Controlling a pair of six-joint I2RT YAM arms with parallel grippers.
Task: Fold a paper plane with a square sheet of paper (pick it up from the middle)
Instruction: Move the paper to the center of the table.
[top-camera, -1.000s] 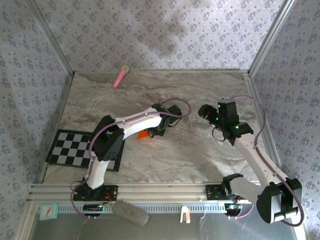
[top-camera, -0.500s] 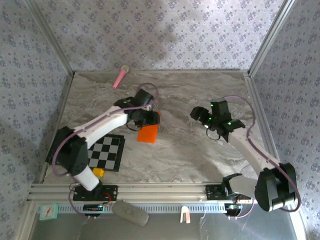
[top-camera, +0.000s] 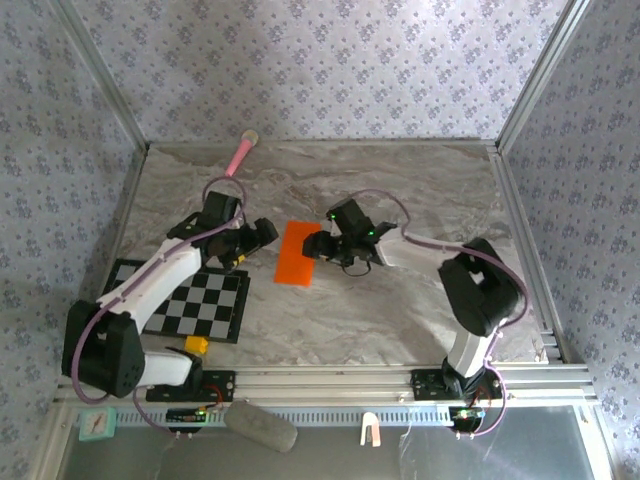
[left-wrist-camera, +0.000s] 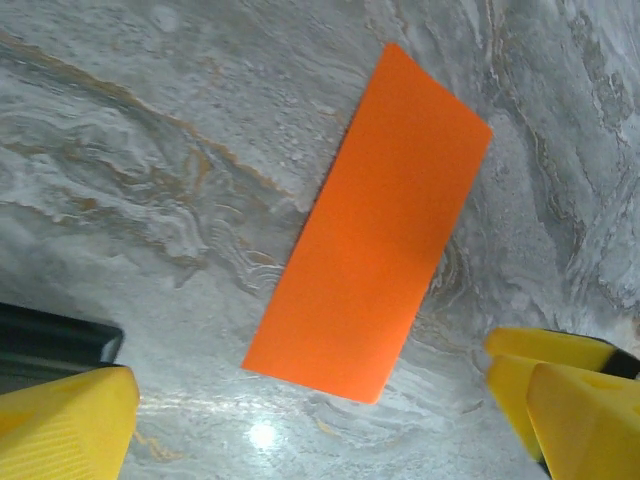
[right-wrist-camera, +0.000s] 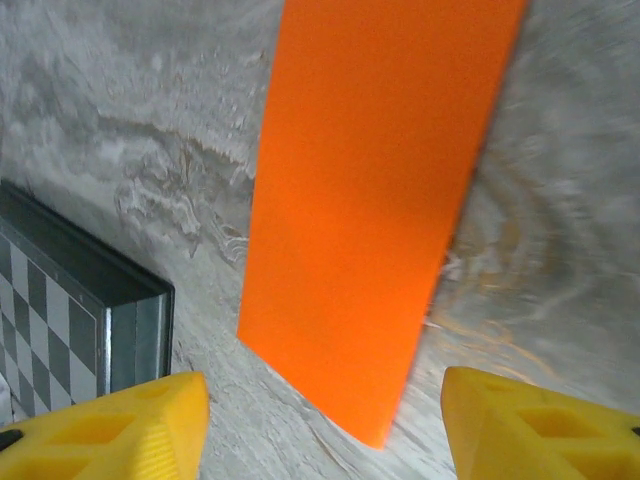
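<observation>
From above, the marble table (top-camera: 420, 300) lies between wallpapered walls (top-camera: 330, 60). The orange paper (top-camera: 296, 253), a narrow rectangle, lies flat near the middle with bare stone to its front and back. The left gripper (top-camera: 260, 236) is just to its left and the right gripper (top-camera: 318, 243) is at its right edge. The checkered mat (top-camera: 185, 300) and the pink stick (top-camera: 241, 153) keep to the left side.

The left wrist view shows the left gripper (left-wrist-camera: 310, 400) spread wide, with the paper (left-wrist-camera: 375, 270) free on the stone.

The right wrist view shows the right gripper (right-wrist-camera: 320, 420) wide too, the paper (right-wrist-camera: 380, 200) beside the mat (right-wrist-camera: 80, 310).
</observation>
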